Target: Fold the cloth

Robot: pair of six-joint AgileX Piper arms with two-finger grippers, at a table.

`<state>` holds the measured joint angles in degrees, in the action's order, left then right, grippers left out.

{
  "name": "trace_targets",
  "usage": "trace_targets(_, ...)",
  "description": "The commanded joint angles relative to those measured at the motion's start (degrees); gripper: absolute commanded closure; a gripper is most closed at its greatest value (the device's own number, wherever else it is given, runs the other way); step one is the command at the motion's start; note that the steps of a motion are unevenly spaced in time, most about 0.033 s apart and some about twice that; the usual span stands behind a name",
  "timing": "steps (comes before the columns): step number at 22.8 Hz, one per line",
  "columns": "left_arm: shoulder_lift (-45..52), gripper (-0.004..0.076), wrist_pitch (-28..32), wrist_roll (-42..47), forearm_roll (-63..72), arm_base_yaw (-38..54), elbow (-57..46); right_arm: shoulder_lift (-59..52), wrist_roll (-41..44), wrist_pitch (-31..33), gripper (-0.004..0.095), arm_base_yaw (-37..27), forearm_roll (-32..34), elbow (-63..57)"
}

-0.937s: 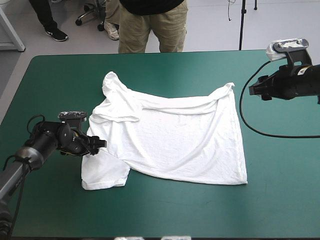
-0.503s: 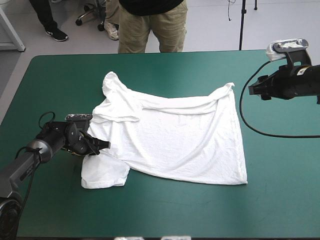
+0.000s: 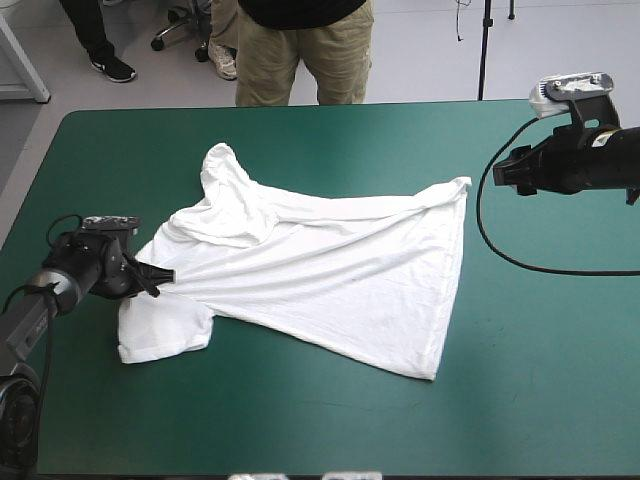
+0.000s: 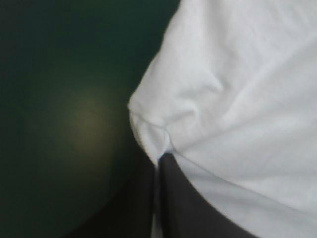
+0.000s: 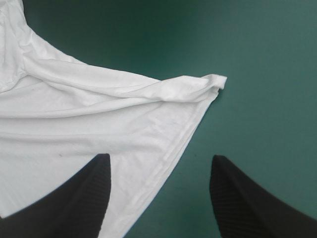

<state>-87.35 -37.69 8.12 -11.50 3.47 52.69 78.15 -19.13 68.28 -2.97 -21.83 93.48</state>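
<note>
The white T-shirt (image 3: 330,270) lies spread and stretched across the middle of the teal-green table, with taut folds running toward its left side. My left gripper (image 3: 160,280) is shut on the T-shirt at that left side, near the sleeve. In the left wrist view the cloth (image 4: 237,89) bunches where the black fingers of that gripper (image 4: 158,161) meet. My right gripper (image 3: 503,172) hangs open above the table, just right of the shirt's far right corner. Its wrist view has that corner (image 5: 213,82) ahead of the right gripper (image 5: 161,161), with nothing held.
A sleeve (image 3: 165,330) lies flat toward the front left, and another part of the shirt (image 3: 225,175) points toward the far edge. Teal-green cover (image 3: 560,380) stretches to the right of the shirt and in front of it. The left gripper is near the table's left edge.
The left gripper has shut on the shirt's left side and pulled it leftward. The near part of the shirt slid left and stretched, its front right corner drawn in. The right arm barely moved.
</note>
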Motion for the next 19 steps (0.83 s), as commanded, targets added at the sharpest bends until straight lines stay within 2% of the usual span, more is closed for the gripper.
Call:
trace_targets(1,1.09,0.0731,3.39,-3.18,-2.91,6.52,4.44,-1.80,-1.40,-3.43,0.0355,-0.41,-3.41,1.19)
trace_targets(6,-3.48,0.0731,5.49,-3.44,-6.14,16.08,14.65,-1.59,-1.91,-3.68,0.0355,-0.41,-4.70,1.19)
trace_targets(9,-11.78,0.0731,5.95,-5.49,-7.95,20.84,28.25,-1.48,-2.00,-4.13,0.0355,-0.41,-4.70,1.19)
trace_targets(13,-22.40,0.0731,3.52,-6.50,-6.59,21.09,44.22,-1.48,-2.00,-4.61,0.0355,-0.41,-4.70,1.19)
trace_targets(17,-27.91,0.0720,-2.51,-9.38,-2.10,21.09,49.94,-1.48,-2.00,-4.71,0.0355,-0.41,-4.70,1.19)
trace_targets(19,-27.95,0.0651,-3.06,-9.96,-2.36,21.09,49.94,-1.48,-2.05,-4.81,0.0355,-0.41,-4.46,1.19)
